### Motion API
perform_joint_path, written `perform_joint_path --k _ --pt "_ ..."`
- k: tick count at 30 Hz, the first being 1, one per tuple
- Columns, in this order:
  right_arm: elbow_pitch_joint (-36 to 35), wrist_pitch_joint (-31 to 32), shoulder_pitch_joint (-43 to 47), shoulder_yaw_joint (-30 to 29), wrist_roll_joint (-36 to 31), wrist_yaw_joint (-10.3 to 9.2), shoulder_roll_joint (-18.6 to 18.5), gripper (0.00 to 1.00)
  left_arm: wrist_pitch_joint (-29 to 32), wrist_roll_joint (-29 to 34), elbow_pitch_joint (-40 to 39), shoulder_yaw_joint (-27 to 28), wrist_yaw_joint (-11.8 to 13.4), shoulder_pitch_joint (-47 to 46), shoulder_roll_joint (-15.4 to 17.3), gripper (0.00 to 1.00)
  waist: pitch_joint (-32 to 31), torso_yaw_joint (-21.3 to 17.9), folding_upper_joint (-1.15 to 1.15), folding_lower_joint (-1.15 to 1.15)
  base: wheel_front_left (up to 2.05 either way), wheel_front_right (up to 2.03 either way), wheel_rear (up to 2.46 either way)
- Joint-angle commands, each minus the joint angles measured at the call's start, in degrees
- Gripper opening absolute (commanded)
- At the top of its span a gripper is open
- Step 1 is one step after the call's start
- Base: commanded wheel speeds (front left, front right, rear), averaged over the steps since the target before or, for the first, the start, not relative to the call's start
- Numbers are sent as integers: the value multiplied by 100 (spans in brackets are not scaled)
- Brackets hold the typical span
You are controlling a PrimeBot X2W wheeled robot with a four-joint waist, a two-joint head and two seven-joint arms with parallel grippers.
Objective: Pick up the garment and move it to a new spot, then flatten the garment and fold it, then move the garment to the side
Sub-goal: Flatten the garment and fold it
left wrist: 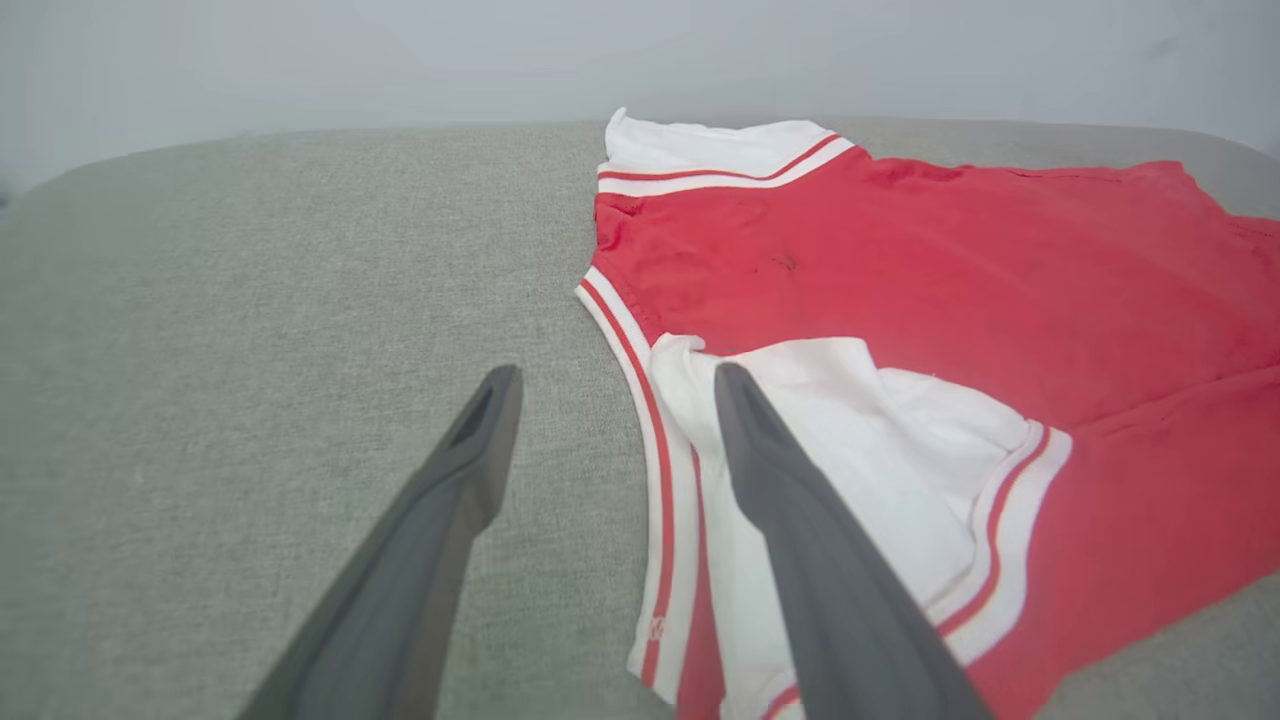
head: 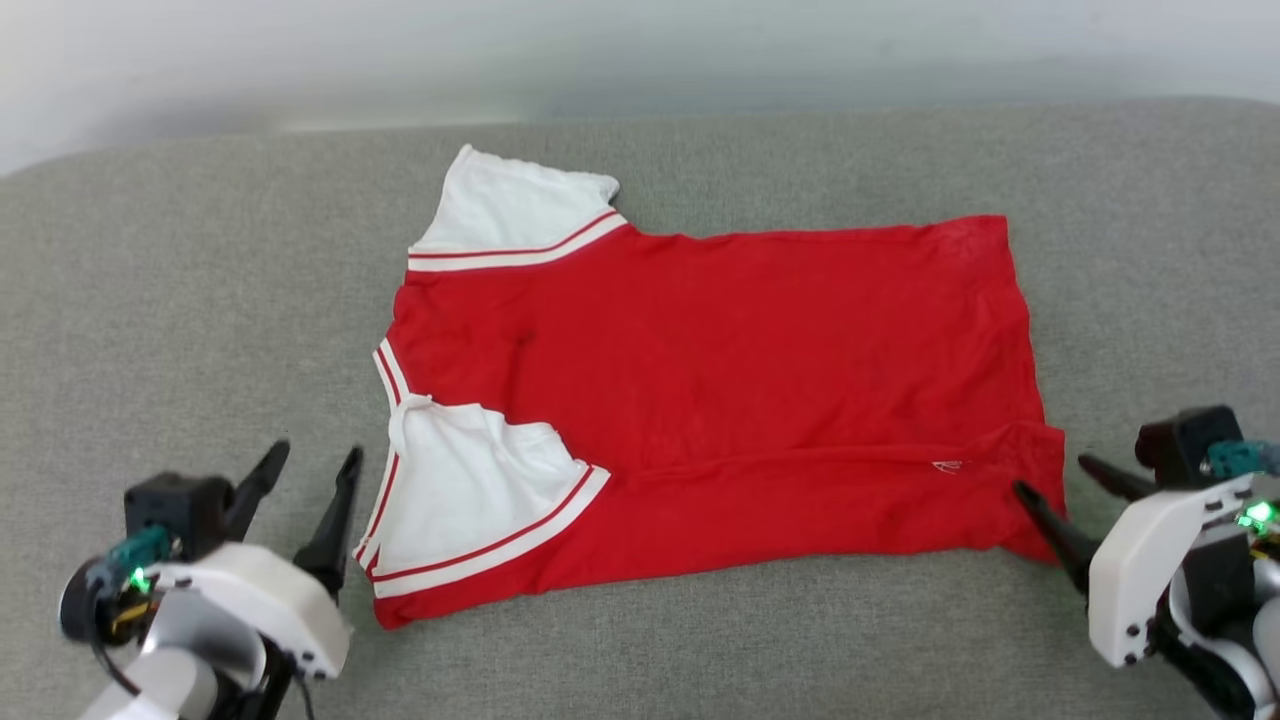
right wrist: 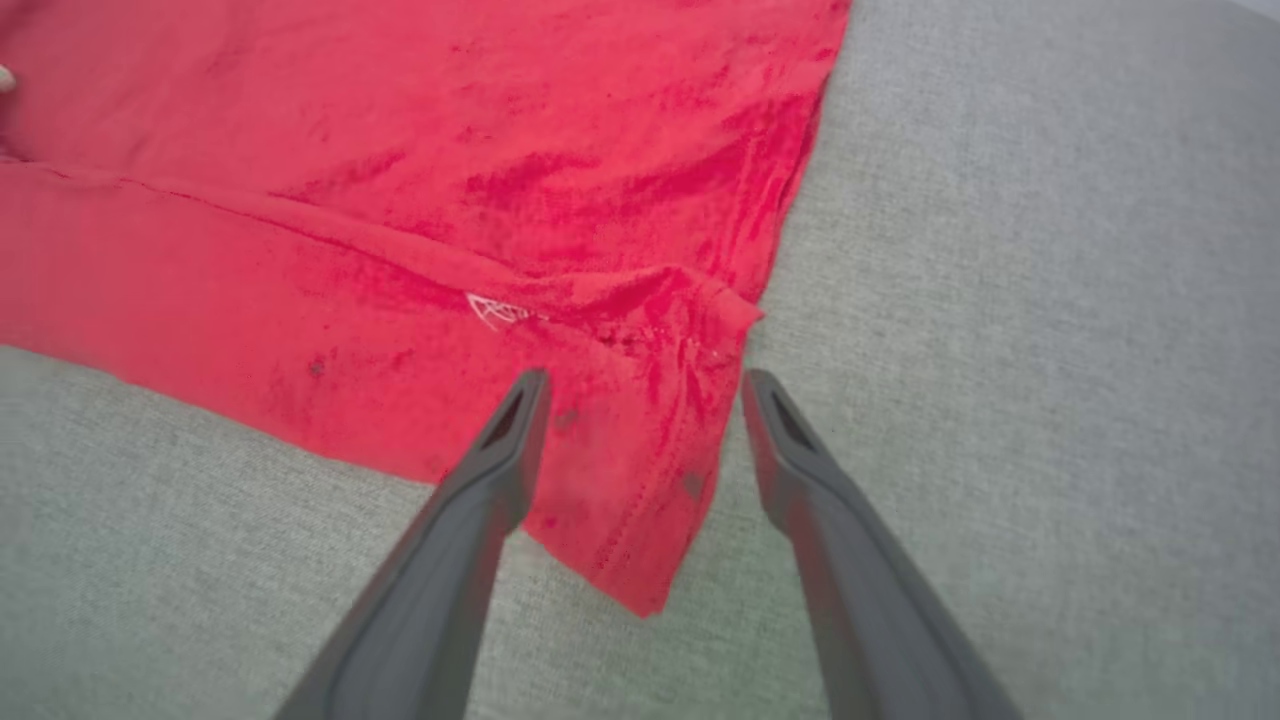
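Observation:
The garment (head: 720, 390), a red T-shirt with white sleeves, lies spread on the grey cushion, collar to the left, hem to the right. Its near long edge is folded up over the body, and the near white sleeve (head: 470, 490) lies on top. My left gripper (head: 317, 458) stands open just left of the collar, fingers apart and nothing between them. In the left wrist view the garment (left wrist: 900, 290) lies ahead with the right finger over the sleeve. My right gripper (head: 1050, 475) is open at the hem's near corner (right wrist: 680, 400), which lies flat between the fingers of my right gripper (right wrist: 645, 385).
The grey fabric cushion (head: 200, 300) carries everything, with bare room left, right and in front of the shirt. Its rounded far edge meets a pale wall (head: 640, 50) behind.

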Motion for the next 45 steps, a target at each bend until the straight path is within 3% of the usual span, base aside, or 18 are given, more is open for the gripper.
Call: perform_joint_path --k 1,7,13,23,31,32,34,40,45 --pt "-74 79 120 -81 -82 -4 88 100 18 -6 -57 11 72 124 26 100 -87 -14 0 0 0 0 0" --pt "-521 763 695 -924 -680 -3 641 100 311 -208 -611 41 588 833 86 100 -263 -53 0 0 0 0 0" --pt "-1149 1391 1223 -1507 -915 -3 1353 100 882 -379 -1086 -188 857 1221 95 100 -245 -77 0 0 0 0 0" --pt "-1830 1607 1444 -1748 -1121 -3 1731 100 1390 -263 -835 -306 1214 998 146 100 83 -240 0 0 0 0 0" --pt "-1942 1524 1343 -1686 -1161 -3 1724 100 1865 -360 -353 -667 1030 990 66 100 318 -335 0 0 0 0 0" --pt "-1951 1510 1315 -1637 -1178 -3 1672 100 1901 -382 -296 -705 981 1001 31 85 338 -343 0 0 0 0 0" --pt "-1938 1515 1244 -1578 -1199 -4 1587 100 1867 -381 -138 -752 931 995 -18 0 356 -368 0 0 0 0 0" --pt "-1785 1619 1092 -1607 -1328 -3 1383 100 1502 -377 -96 -734 669 844 -181 0 209 -242 0 0 0 0 0" --pt "-1397 1639 999 -1693 -1449 -3 1434 100 1153 -274 -343 -538 671 638 -155 0 72 -59 0 0 0 0 0"
